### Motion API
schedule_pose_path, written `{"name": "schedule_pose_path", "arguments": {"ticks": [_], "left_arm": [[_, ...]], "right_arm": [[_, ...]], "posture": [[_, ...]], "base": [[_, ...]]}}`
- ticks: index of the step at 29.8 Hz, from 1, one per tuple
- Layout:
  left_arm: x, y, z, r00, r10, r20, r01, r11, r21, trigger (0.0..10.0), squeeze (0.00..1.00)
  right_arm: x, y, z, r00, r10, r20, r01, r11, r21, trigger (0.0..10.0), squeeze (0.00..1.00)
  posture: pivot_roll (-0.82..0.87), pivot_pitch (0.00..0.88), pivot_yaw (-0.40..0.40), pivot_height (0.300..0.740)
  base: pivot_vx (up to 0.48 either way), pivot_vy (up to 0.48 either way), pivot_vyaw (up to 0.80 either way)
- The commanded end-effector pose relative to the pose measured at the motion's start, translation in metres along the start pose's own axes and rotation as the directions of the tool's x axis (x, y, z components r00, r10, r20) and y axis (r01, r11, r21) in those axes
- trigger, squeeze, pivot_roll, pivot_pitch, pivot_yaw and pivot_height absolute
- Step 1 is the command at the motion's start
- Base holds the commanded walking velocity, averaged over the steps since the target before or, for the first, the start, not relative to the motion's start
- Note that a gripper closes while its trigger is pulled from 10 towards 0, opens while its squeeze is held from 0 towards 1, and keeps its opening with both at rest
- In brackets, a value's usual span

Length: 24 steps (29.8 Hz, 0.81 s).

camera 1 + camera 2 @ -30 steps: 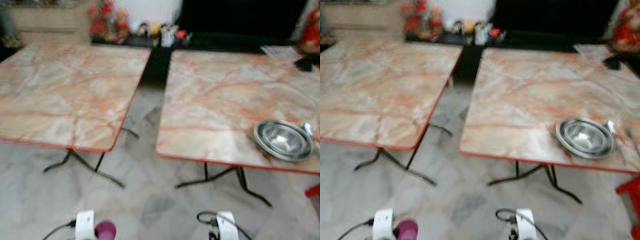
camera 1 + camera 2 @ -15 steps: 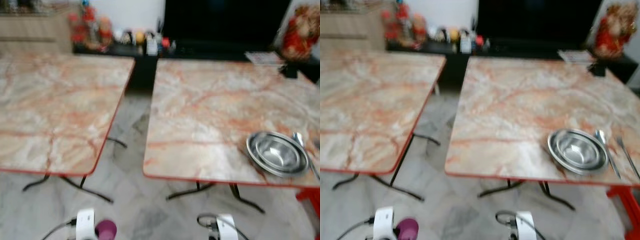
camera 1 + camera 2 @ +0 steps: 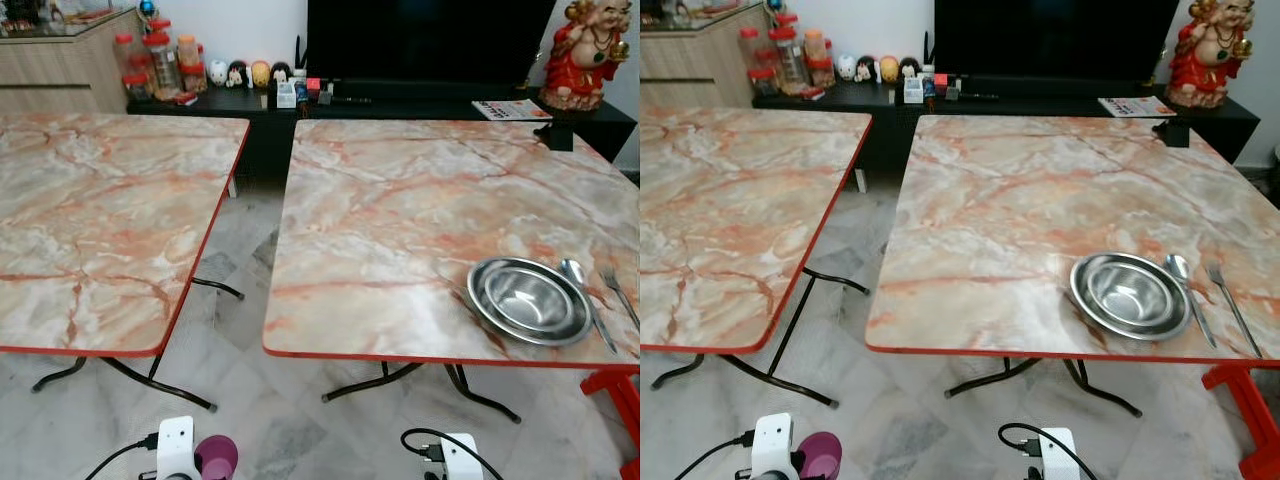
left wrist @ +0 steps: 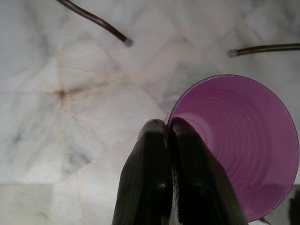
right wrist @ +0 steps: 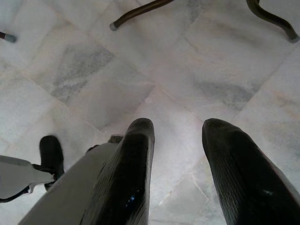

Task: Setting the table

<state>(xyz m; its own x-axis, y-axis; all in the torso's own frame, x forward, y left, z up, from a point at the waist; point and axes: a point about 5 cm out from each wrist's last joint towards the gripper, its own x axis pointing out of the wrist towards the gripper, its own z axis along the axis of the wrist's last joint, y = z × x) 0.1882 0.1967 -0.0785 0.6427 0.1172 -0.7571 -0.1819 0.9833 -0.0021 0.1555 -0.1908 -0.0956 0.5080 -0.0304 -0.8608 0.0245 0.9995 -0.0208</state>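
My left gripper is shut on the rim of a purple plastic cup, held low over the marble floor; the same cup shows at the bottom of the left eye view. My right gripper hangs open over the floor, holding nothing. On the right-hand marble table, near the middle of its front edge, stands a steel bowl on a steel plate. A spoon and a fork lie just to the right of it.
A second marble table stands to the left, with a floor gap between the two. Behind them is a dark TV stand with jars, figurines, a magazine and a red statue. A red stool sits at the far right.
The camera has swung to the right and steadied, so the tables have shifted left in view and the picture is now sharp. The cup stays in my left gripper.
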Motion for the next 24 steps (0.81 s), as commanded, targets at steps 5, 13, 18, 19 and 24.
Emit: {"name": "schedule_pose_path", "arguments": {"ticks": [5,13,18,19,24], "left_arm": [[0.0007,-0.0005,0.0032,1.0,-0.001,0.009,0.0,1.0,0.012,10.0,0.0],[0.0004,-0.0001,0.0019,1.0,0.001,0.006,-0.001,1.0,0.009,10.0,0.0],[0.0002,-0.0004,0.0011,1.0,-0.001,0.006,0.001,1.0,0.009,10.0,0.0],[0.0002,-0.0006,0.0011,1.0,-0.002,0.006,0.002,1.0,0.01,10.0,0.0],[0.0003,-0.0013,0.0018,1.0,-0.005,0.008,0.005,1.0,0.012,10.0,0.0]], "right_arm": [[0.0002,-0.0039,0.0052,1.0,-0.008,0.023,0.007,1.0,0.018,10.0,0.0],[0.0002,-0.0048,0.0063,0.999,-0.014,0.031,0.013,1.0,0.024,10.0,0.0],[-0.0001,-0.0053,0.0056,0.999,-0.015,0.031,0.014,1.0,0.022,10.0,0.0],[-0.0001,-0.0056,0.0055,0.999,-0.016,0.032,0.015,1.0,0.023,10.0,0.0],[-0.0004,-0.007,0.005,0.999,-0.019,0.032,0.018,1.0,0.021,10.0,0.0]], "posture": [[-0.05,0.0,-0.028,0.74],[-0.05,0.0,-0.028,0.74],[-0.06,0.0,-0.027,0.74],[-0.06,0.0,-0.027,0.74],[-0.06,0.0,-0.025,0.74]], "base": [[0.0,-0.448,-0.5],[0.0,-0.446,0.0],[0.0,-0.442,0.0],[0.0,-0.446,0.0],[0.0,-0.442,0.0]]}}
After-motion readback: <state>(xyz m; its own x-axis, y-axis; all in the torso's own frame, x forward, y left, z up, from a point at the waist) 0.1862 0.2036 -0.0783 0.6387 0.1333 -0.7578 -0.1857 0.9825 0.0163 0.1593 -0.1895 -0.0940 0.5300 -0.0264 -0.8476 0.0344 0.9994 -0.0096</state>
